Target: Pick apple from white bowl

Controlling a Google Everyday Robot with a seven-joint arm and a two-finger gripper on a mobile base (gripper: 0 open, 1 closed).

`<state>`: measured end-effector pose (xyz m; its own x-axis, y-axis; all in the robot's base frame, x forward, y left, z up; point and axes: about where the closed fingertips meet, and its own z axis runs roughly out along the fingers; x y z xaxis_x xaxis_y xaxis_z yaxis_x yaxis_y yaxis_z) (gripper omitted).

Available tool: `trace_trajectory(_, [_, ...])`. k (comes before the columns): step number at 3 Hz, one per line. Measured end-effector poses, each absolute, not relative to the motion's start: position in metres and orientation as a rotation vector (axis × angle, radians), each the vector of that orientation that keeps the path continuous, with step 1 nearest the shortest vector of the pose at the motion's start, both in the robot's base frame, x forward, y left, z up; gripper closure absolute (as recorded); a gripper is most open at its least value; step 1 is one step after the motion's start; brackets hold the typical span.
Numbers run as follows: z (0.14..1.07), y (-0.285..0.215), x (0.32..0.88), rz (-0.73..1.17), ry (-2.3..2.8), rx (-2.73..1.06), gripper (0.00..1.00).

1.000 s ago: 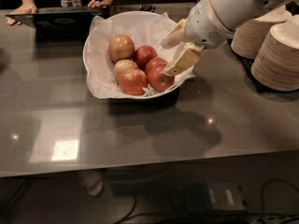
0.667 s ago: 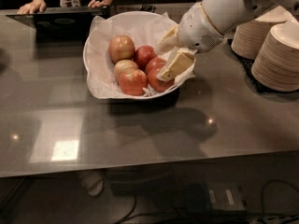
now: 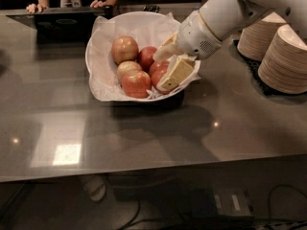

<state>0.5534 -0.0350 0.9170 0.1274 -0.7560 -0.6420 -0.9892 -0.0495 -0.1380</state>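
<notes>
Across the dark bench [image 3: 144, 143], reaches into the white bowl [image 3: 96, 75] from the right with claw [image 3: 165, 63] spread wide, straddling the apple [image 3: 157, 73] just leftward.

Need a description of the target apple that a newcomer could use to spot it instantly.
On the grey table sits a wide white bowl lined with crinkled paper. The gripper reaches into the bowl's right side, and the apple is the rightmost one in the bowl, directly against it. It is evenly deep red, unlike the paler yellow-blushed apples to its left.
</notes>
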Motion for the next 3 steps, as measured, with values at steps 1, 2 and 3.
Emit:
trace_trajectory(1, [0.907,-0.038,0.558,0.564,1.706,-1.855,0.37])
trace_trajectory(2, [0.893,-0.041,0.562,0.583,1.738,-1.847,0.38])
trace_trajectory(3, [0.897,-0.041,0.563,0.583,1.740,-1.846,0.40])
